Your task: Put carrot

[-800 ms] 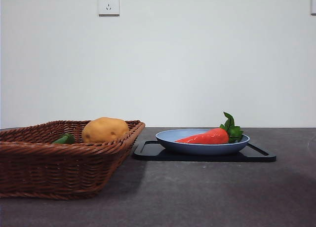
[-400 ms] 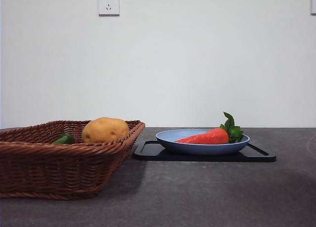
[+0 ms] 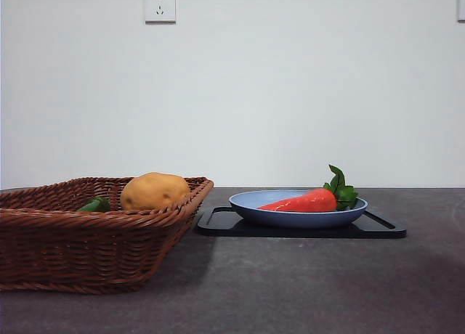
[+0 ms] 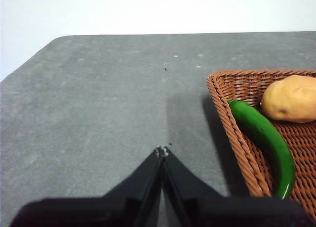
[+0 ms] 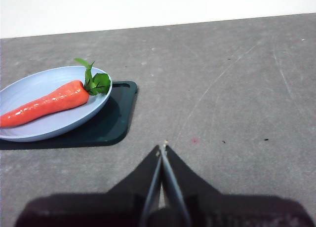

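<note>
The carrot [image 3: 306, 201] lies in the blue plate [image 3: 251, 200] on the black tray [image 3: 218, 223], so the task looks finished. Both the left claw [image 4: 162, 150] and right claw [image 5: 162, 149] are clenched empty above bare surface [image 5: 237, 89], away from everything.

From the front, my basket [image 3: 87, 239] runs off the left edge; its wall hides most of the green pepper [image 3: 95, 204] and the potato's [image 3: 155, 191] underside. The plate [image 3: 298, 216] rim hides the carrot's [image 3: 305, 201] lower side.
</note>
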